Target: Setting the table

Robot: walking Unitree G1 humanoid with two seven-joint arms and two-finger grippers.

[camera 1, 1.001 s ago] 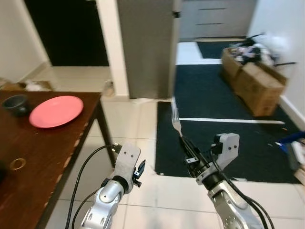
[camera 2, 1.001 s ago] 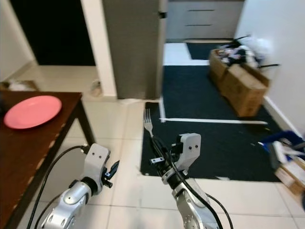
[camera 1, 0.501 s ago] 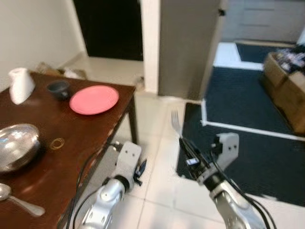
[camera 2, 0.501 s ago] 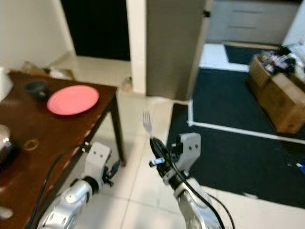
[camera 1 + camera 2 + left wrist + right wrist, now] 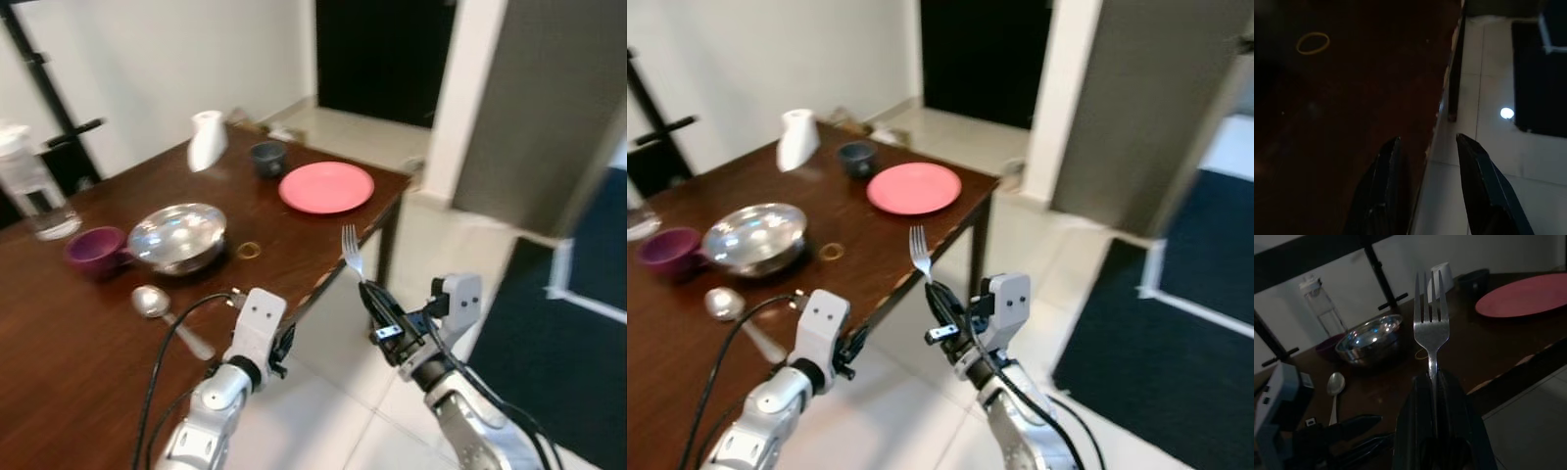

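My right gripper (image 5: 372, 297) is shut on the handle of a steel fork (image 5: 350, 253), which is held nearly level with its tines forward, just off the corner of the dark wooden table (image 5: 59, 362). In the right wrist view the fork (image 5: 1431, 328) rises from between the fingers. A pink plate (image 5: 326, 186) lies near the table's far corner. My left gripper (image 5: 1425, 152) is open and empty, low over the table's edge. A steel spoon (image 5: 165, 311) lies on the table in front of a steel bowl (image 5: 178, 236).
On the table also stand a purple cup (image 5: 95, 249), a small dark bowl (image 5: 266, 157), a white vase (image 5: 207, 140), a glass bottle (image 5: 24, 186) and a yellow ring (image 5: 248, 250). Pale floor tiles and a dark rug (image 5: 578, 362) lie to the right.
The camera has swung left, so the table with its dishes has come into full view. Both arms have swung along with the camera, and the fork stays held nearly level.
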